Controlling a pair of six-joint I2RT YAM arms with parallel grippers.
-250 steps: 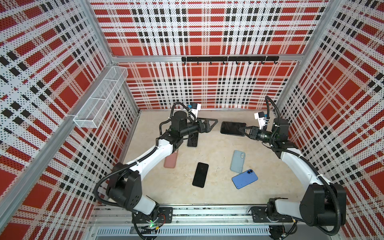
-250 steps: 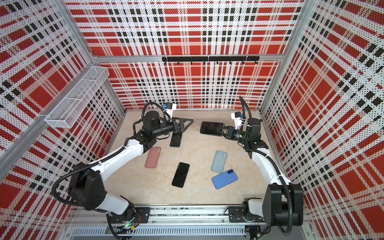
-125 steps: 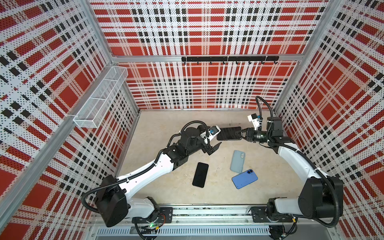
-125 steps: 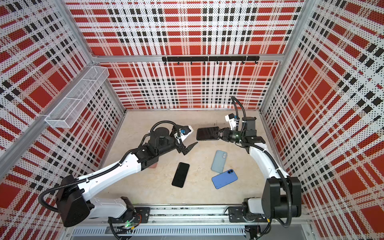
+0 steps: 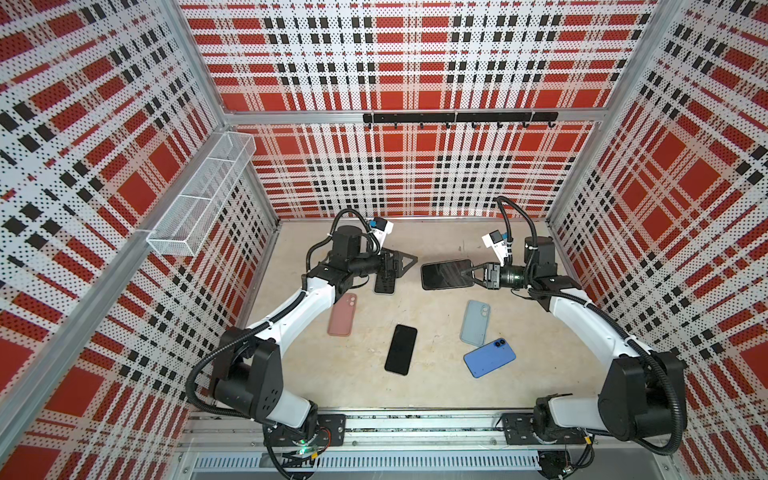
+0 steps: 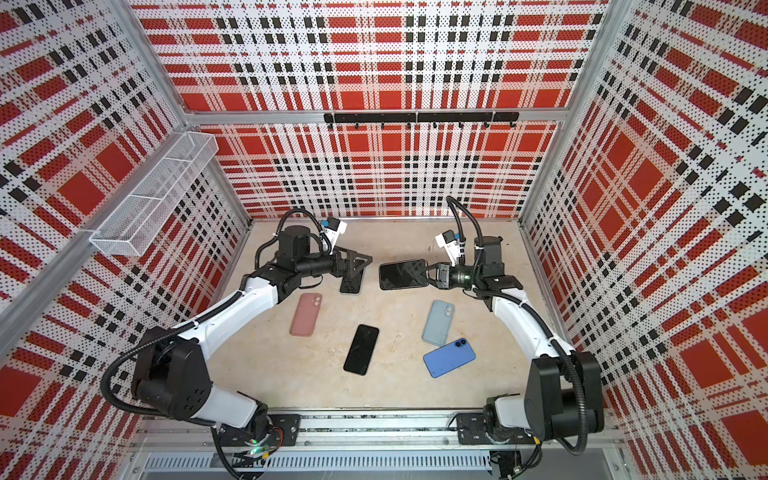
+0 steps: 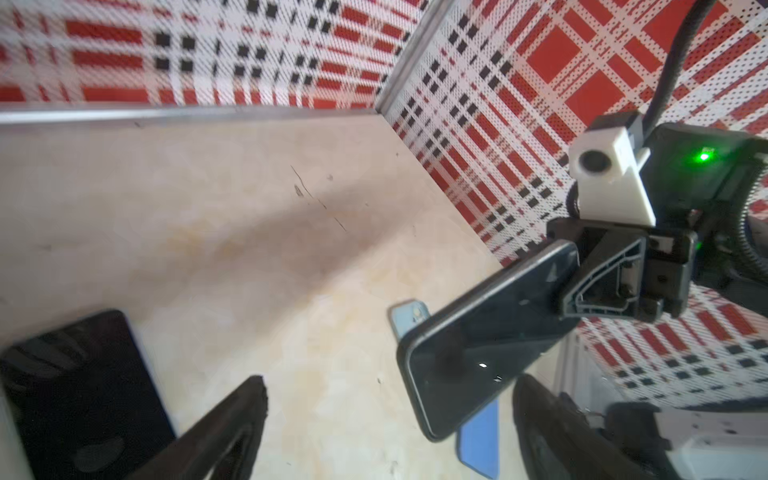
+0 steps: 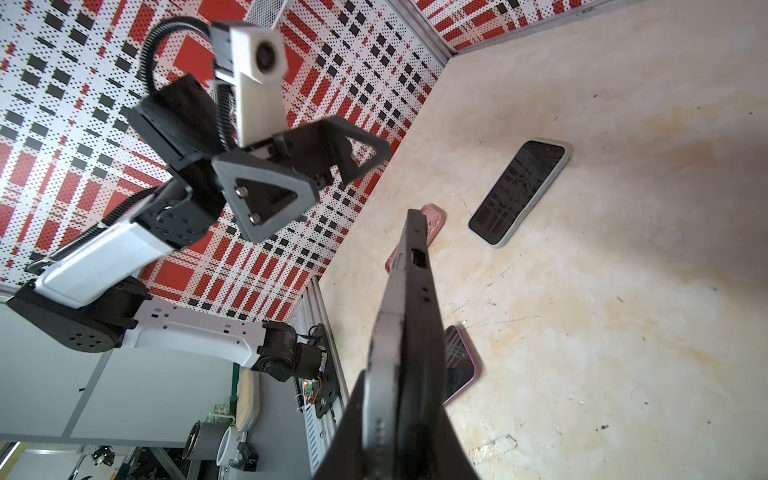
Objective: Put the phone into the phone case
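Left wrist view shows the right gripper (image 7: 575, 278) pinching the black phone (image 7: 478, 345) by one short end in the air, so it could tip and slip out, while the left gripper (image 5: 397, 266) is wide and empty and the pink case (image 5: 343, 314) lies flat, well apart.

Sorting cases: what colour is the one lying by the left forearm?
Pink; the case shows best in a top view.

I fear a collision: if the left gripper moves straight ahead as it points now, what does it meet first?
Most likely the phone held by the right gripper: it lies just ahead of the open left gripper, a little off its centre line. Relative height is unclear.
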